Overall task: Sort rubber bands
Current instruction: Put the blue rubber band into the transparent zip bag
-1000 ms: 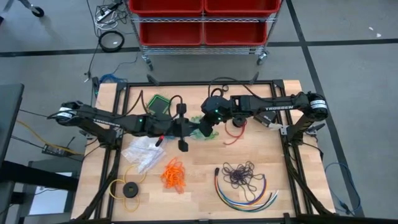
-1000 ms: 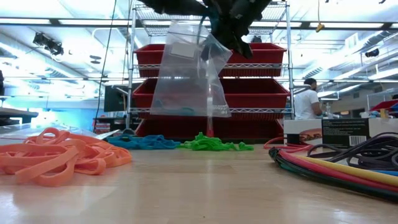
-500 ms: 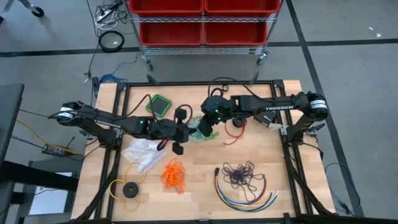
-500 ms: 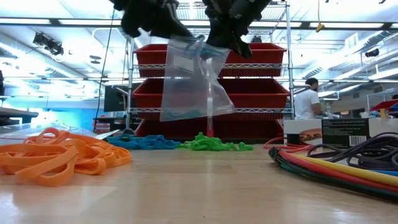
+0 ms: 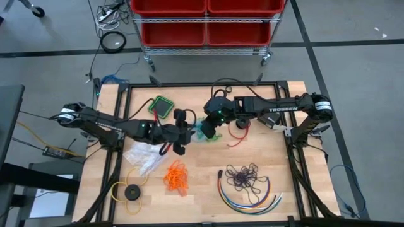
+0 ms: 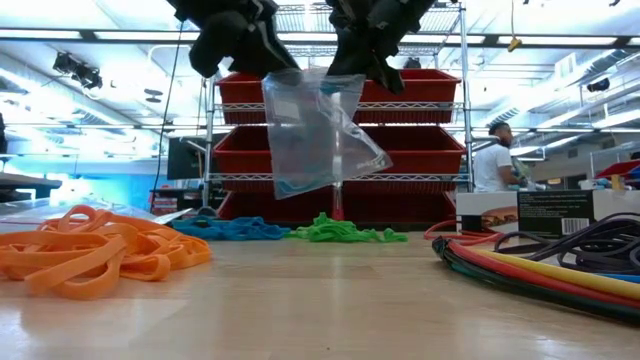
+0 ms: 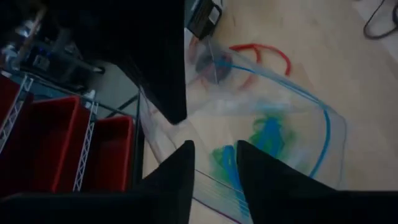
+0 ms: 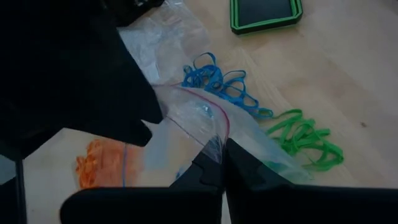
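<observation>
Hanging above the wooden bench, the clear zip-top plastic bag is pinched at its rim by the right tool, while the left tool, fingers seemingly parted, meets the opposite edge, probably to spread its mouth for the blue rubber bands and green rubber bands lying beneath.

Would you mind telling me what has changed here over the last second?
The left claw has moved in to the clear bag hanging from the right claw, and its fingers have parted at the bag's edge. The right claw stays clamped on the bag; the orange, blue and green rubber bands have not moved.
</observation>
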Robot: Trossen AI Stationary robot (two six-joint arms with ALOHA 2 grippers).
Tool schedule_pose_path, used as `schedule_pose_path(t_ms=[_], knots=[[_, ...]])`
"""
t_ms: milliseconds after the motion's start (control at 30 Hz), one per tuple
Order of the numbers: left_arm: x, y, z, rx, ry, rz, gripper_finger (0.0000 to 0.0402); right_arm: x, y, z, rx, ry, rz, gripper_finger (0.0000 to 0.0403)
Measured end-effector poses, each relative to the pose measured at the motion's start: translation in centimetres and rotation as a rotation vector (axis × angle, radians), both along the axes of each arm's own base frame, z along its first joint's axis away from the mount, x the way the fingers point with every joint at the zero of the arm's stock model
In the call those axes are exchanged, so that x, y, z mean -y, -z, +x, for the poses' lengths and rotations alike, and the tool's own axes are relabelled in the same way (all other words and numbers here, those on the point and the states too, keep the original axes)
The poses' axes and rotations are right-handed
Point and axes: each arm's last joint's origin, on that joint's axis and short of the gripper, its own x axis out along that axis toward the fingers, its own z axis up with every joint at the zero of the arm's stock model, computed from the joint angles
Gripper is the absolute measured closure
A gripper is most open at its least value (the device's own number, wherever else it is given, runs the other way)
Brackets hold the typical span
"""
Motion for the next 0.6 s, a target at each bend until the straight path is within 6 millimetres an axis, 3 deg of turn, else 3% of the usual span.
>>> schedule_pose_path(t_ms=[367, 600], knots=[[3.5, 0.0, -0.7, -0.056, 0.194, 0.120, 0.0252, 0.1, 0.1, -0.1, -0.009, 0.006, 0.018, 0.0403], [4.6, 0.2, -1.1, -0.073, 0.239, 0.117, 0.0252, 0.1, 0.1, -0.1, -0.008, 0.008, 0.019, 0.0403]])
